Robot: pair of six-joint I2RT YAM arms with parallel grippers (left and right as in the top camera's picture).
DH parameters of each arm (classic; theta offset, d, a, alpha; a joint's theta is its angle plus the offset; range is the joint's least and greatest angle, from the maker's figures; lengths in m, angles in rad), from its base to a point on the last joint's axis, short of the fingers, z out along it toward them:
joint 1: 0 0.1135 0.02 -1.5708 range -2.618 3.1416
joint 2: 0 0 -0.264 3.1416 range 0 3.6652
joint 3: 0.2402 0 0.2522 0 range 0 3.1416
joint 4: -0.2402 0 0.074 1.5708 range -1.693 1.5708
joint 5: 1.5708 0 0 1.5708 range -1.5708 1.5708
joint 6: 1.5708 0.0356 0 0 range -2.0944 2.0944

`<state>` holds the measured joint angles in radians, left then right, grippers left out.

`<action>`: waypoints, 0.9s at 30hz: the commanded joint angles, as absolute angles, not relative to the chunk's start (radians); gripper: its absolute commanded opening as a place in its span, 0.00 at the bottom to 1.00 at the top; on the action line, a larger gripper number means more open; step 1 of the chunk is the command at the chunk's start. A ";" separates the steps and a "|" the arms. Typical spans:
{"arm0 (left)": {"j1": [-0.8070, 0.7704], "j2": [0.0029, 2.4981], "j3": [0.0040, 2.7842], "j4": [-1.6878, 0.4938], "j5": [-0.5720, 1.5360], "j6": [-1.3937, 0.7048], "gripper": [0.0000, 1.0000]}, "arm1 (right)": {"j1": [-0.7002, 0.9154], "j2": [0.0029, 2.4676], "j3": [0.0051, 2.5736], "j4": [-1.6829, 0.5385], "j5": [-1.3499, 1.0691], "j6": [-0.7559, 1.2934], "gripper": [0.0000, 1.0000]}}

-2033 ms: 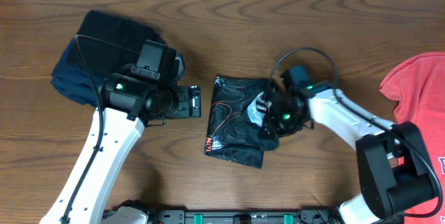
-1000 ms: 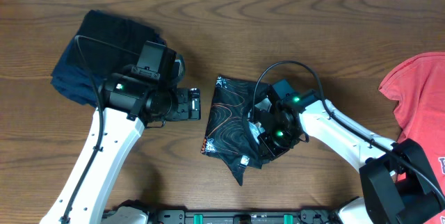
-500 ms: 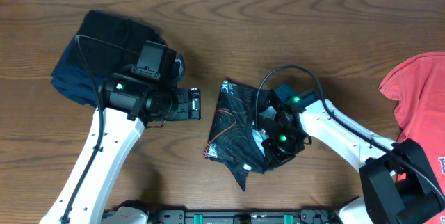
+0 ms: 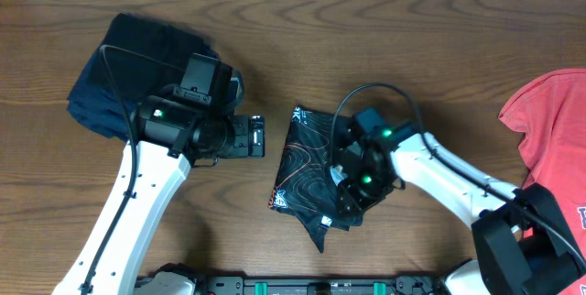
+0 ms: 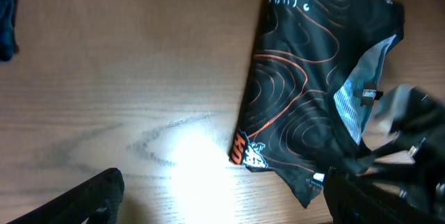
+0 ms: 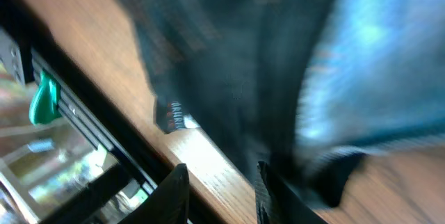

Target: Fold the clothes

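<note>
A black jersey (image 4: 307, 171) lies folded mid-worktop (image 4: 302, 20), orange lines up, 1 corner trailing toward the front edge. The right hand (image 4: 350, 188) sits over its right edge; blur hides whether it grips the cloth. The left hand (image 4: 258, 137) hovers just left of the jersey, jaws wide, empty. A coral T-shirt (image 4: 549, 121) lies far right, a dark blue garment (image 4: 119, 66) far left.
</note>
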<state>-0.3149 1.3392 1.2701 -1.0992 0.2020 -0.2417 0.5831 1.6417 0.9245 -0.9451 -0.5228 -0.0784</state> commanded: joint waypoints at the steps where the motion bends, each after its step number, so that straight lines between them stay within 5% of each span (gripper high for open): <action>1: -0.311 1.347 1.264 -1.091 0.189 -0.218 0.93 | 0.678 1.627 0.922 -0.922 -0.495 -0.105 0.30; 10: -0.311 1.347 1.255 -1.133 0.191 -0.223 0.93 | 0.654 1.627 0.947 -0.687 -0.265 0.160 0.31; 13: -0.311 1.348 1.225 -1.116 0.231 -0.225 0.90 | 0.559 1.627 0.955 -0.597 -0.258 0.247 0.22; 19: -0.342 1.348 1.054 -0.945 0.403 -0.210 0.59 | 0.414 1.630 0.954 -0.428 -0.258 0.381 0.08; 24: -0.425 1.367 0.813 -0.669 0.534 -0.223 0.59 | 0.391 1.632 0.954 -0.382 -0.210 0.381 0.10; 27: -0.476 1.398 0.702 -0.478 0.620 -0.274 0.71 | 0.391 1.641 0.953 -0.384 -0.139 0.381 0.13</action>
<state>-0.4431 1.3746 0.7685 -0.5495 0.4946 -0.2394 0.3965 1.6417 0.9409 -0.3843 -0.2192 0.3565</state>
